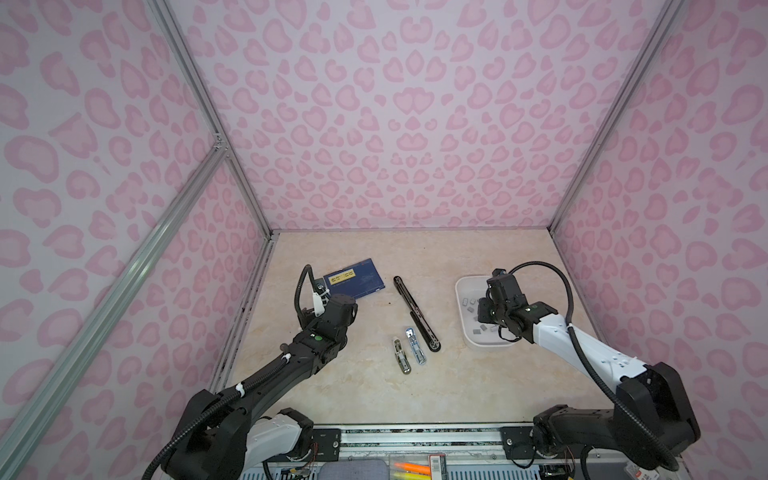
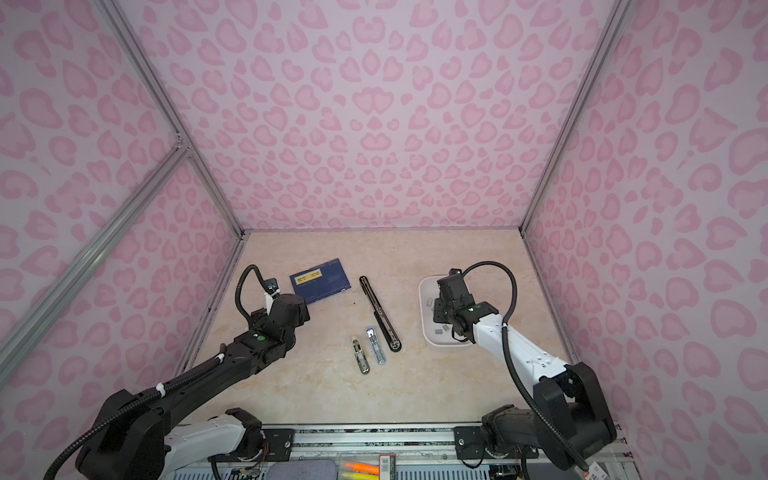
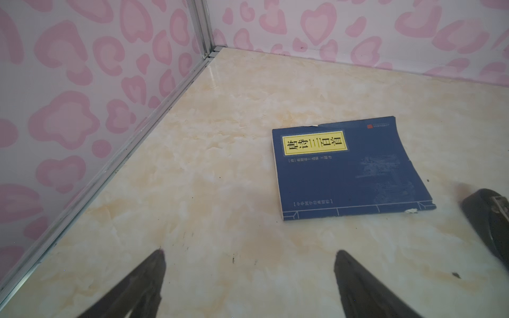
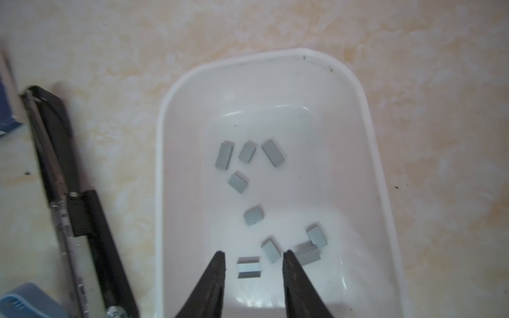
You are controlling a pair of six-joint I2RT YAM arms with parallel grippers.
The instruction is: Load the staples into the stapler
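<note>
Several small grey staples (image 4: 248,267) lie loose in a white tray (image 4: 369,154) at the right of the table (image 1: 467,291). My right gripper (image 4: 254,252) is above the tray, open, its fingers above the staples. A long black stapler (image 1: 415,311) lies opened out flat mid-table; its metal rail shows in the right wrist view (image 4: 59,198). Two small staplers (image 1: 402,355) (image 1: 416,346) lie beside it. My left gripper (image 3: 250,251) stands open over bare table with nothing between its fingers.
A blue book (image 1: 354,283) with a yellow label lies flat at the back left, just beyond the left gripper (image 3: 349,170). Pink patterned walls with metal rails (image 3: 132,143) enclose the table on three sides.
</note>
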